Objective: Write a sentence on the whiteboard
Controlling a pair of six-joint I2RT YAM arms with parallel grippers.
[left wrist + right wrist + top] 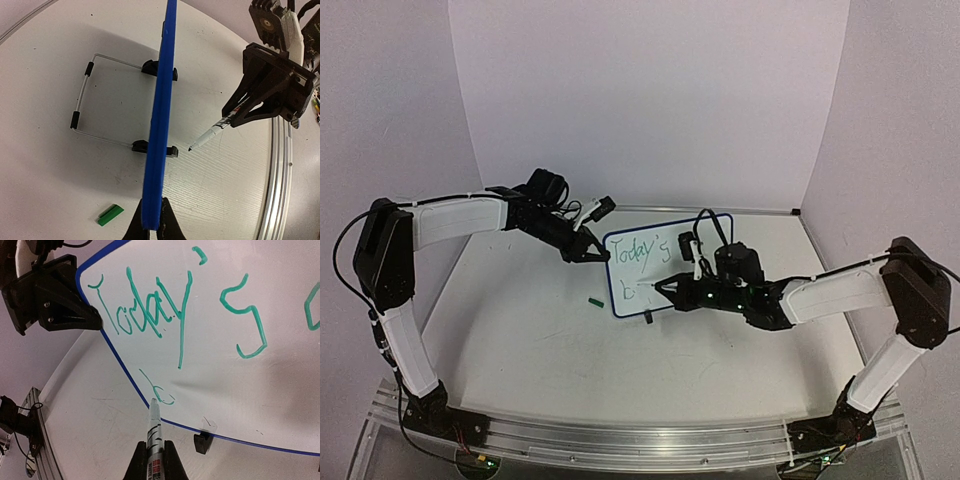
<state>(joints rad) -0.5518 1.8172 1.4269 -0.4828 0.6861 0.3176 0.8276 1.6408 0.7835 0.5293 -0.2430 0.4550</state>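
Observation:
The whiteboard (660,270) stands upright at mid table, white with a blue border. Green words on it read "Today's" (150,310), with a lone "b" (162,392) below and part of another letter at the right edge. My left gripper (592,255) is shut on the board's left edge (160,125), seen edge-on in the left wrist view, where the gripper (151,227) clamps it. My right gripper (155,462) is shut on a marker (155,427) whose tip sits beside the "b". It also shows in the top view (665,288) and the left wrist view (270,95).
A green marker cap (597,300) lies on the table left of the board, also in the left wrist view (110,215). The wire stand (82,95) and its black clips (202,442) hold the board. An aluminium rail (640,440) runs along the near edge. White walls surround the table.

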